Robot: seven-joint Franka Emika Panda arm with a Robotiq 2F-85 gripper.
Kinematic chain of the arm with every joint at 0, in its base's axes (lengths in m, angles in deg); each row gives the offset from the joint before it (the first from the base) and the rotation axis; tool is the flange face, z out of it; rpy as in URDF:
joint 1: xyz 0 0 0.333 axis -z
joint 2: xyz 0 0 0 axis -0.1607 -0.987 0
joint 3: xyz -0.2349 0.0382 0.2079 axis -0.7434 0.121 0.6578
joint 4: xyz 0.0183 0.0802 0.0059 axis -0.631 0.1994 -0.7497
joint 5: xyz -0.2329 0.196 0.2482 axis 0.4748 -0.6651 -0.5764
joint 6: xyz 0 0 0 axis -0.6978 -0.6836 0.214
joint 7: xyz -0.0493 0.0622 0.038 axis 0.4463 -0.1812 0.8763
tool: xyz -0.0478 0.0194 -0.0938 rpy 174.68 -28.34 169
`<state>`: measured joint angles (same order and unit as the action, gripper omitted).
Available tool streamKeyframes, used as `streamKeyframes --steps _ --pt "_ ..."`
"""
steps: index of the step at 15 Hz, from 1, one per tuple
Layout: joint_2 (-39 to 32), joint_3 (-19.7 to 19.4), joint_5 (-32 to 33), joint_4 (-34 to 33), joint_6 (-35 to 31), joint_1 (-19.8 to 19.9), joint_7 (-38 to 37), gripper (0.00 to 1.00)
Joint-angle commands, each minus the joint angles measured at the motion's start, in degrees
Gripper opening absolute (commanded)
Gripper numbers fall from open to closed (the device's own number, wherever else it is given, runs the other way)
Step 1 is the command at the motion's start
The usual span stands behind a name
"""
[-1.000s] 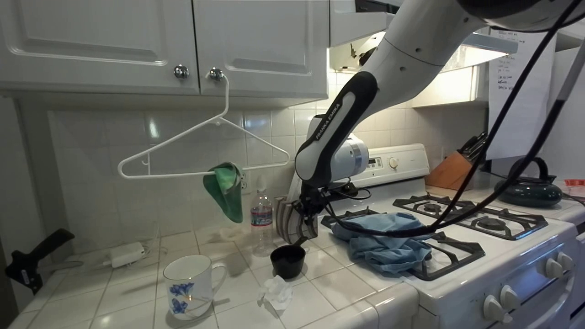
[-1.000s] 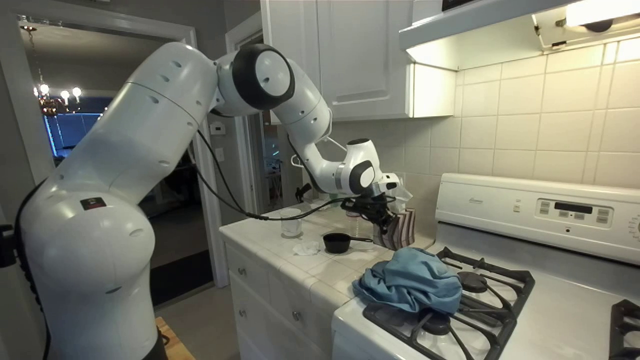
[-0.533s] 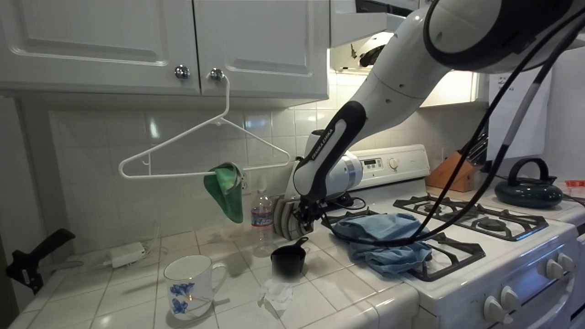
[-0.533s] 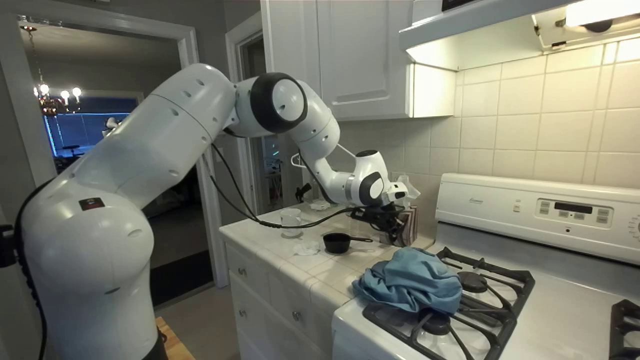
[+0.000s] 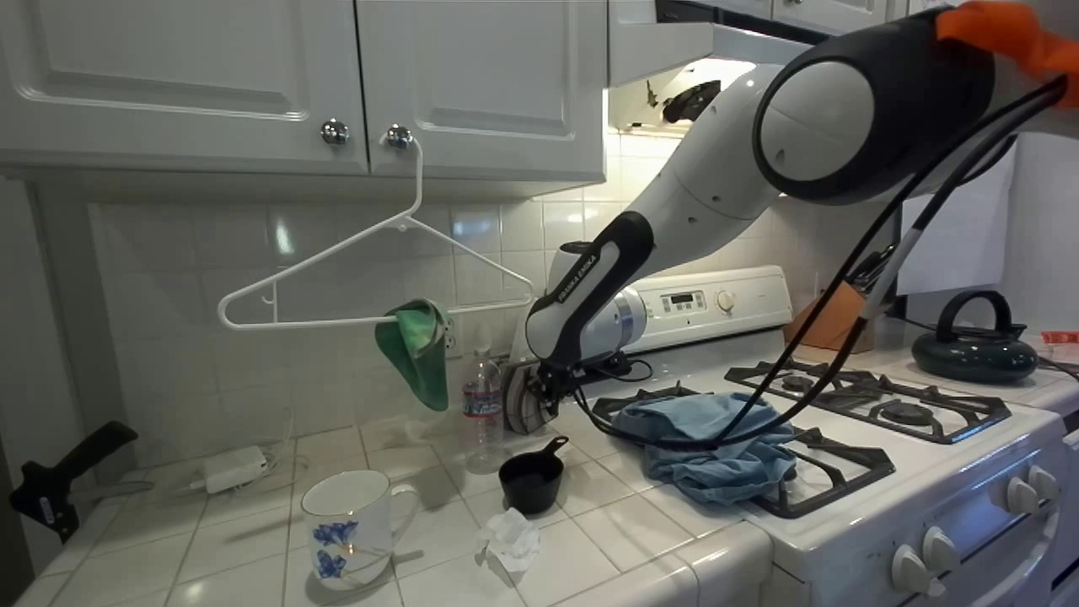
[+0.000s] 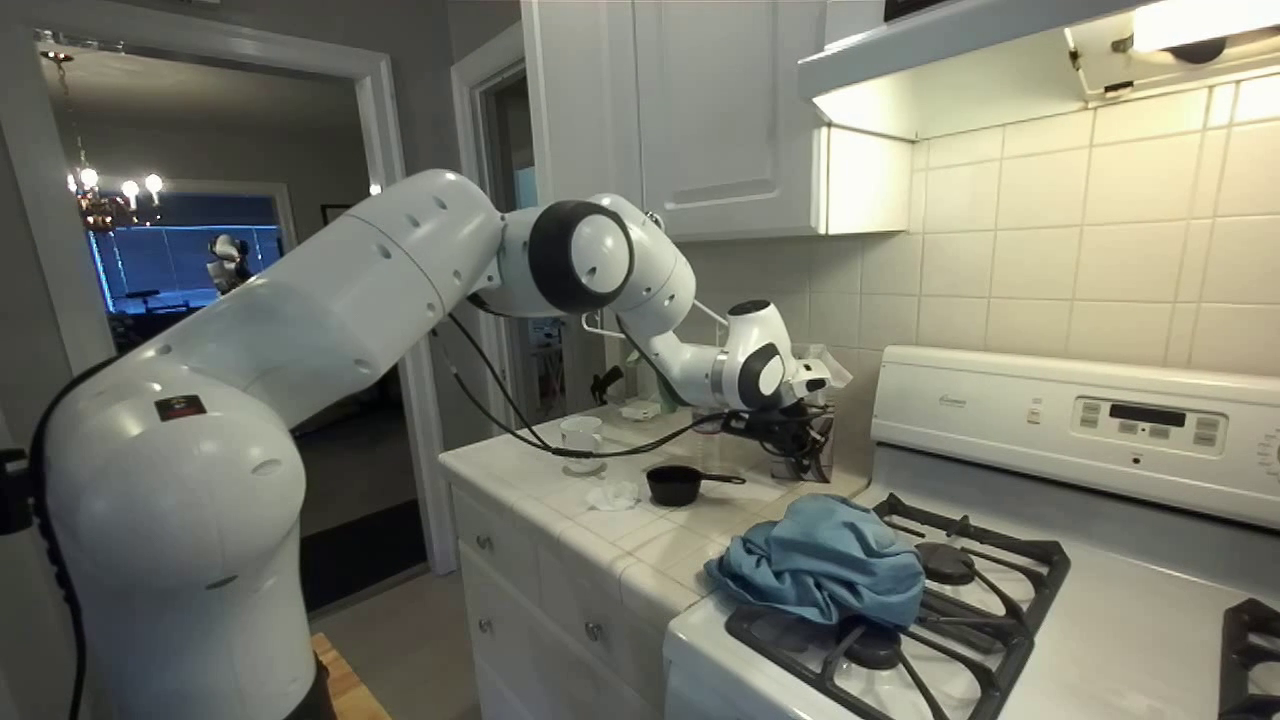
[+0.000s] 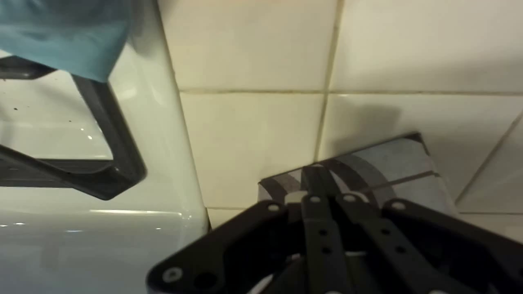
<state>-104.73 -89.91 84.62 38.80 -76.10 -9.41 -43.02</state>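
Across the lower left of the frame in an exterior view runs a white-tiled counter [image 5: 620, 518], with pale cabinets [image 5: 489, 67] at the upper left and a gas stove [image 5: 843, 539] at the lower right. Near the middle of that frame, toward the back of the counter, stands a striped box [image 5: 520, 403], partly hidden by the gripper [image 7: 322, 177]. In the wrist view the box sits right of centre in the lower half, and the claw's black fingers [image 7: 314, 183] overlap its striped side. They are clenched, tips together; whether they touch the box cannot be told. Just left of the box stands a clear bottle [image 5: 482, 413]; lower down is a small black pan [image 5: 531, 482], its handle pointing to the upper right of the frame, with crumpled white paper [image 5: 512, 541] just beside it and a flowered mug [image 5: 347, 531] at the lower left. A blue cloth [image 5: 708, 474] lies heaped on the stove, and part of it also fills the upper left corner of the wrist view. Left of centre, a white hanger [image 5: 337, 324] hangs from a cabinet knob [image 5: 399, 136], a green cloth [image 5: 413, 354] draped over its lower bar.
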Motion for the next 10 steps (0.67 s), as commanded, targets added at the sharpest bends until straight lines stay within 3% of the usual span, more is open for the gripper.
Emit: streamKeyframes --steps 1,10 --pt "-4.00 1.98 -0.78 -7.36 3.45 0.49 1.97 0.00" --pt "-9.92 4.19 -1.08 -19.57 7.62 0.01 2.68 0.00"
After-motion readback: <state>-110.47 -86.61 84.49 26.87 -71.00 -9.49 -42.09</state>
